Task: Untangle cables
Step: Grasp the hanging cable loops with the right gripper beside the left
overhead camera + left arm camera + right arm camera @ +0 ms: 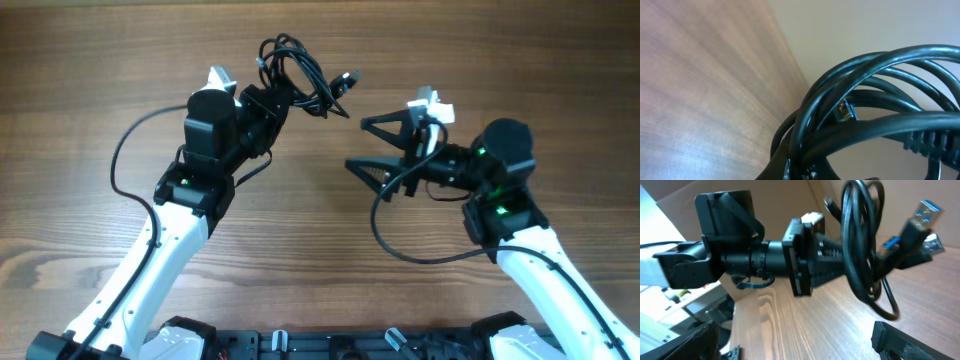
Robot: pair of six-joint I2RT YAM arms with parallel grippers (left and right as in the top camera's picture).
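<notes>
The left fingers [827,255] are clenched on a bundle of cables [860,245], several black loops bunched together and lifted clear of the desk [100,60]. From the grip the loops hang downward, so the bundle's long axis runs roughly up and down in the right wrist view, while the plugs [925,212], silver-tipped and one with blue inside, stick out sideways from the far side of the loops. The right fingers [385,124] are spread wide and hold nothing; they are turned toward the bundle, with a clear gap between. Seen from above, the cables lie ahead and to the left of the right fingers, with a plug end pointing back toward them. The right arm is the free one and the nearer to those loose ends, so they look like the likeliest thing for it to grasp.
</notes>
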